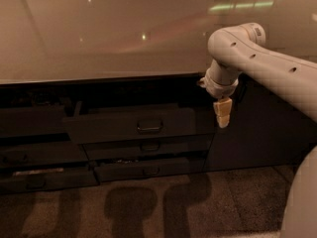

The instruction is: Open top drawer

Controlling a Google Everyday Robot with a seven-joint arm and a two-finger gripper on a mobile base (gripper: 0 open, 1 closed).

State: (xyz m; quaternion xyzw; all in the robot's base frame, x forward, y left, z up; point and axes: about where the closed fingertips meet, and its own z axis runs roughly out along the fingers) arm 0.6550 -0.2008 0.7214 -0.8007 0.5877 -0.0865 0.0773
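Under the pale counter [99, 38], the top drawer [106, 129] looks ajar. My claw [222, 116], width I can't tell, hangs right of its handle [149, 126]; I'd hook that next.

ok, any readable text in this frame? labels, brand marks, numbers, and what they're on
None readable.
Top drawer and its handle: no label or number.
Counter: only light reflections.
Arm: dark round dots, no lettering.
Gripper, hanging just past the top drawer's right end below the counter edge: no marking.
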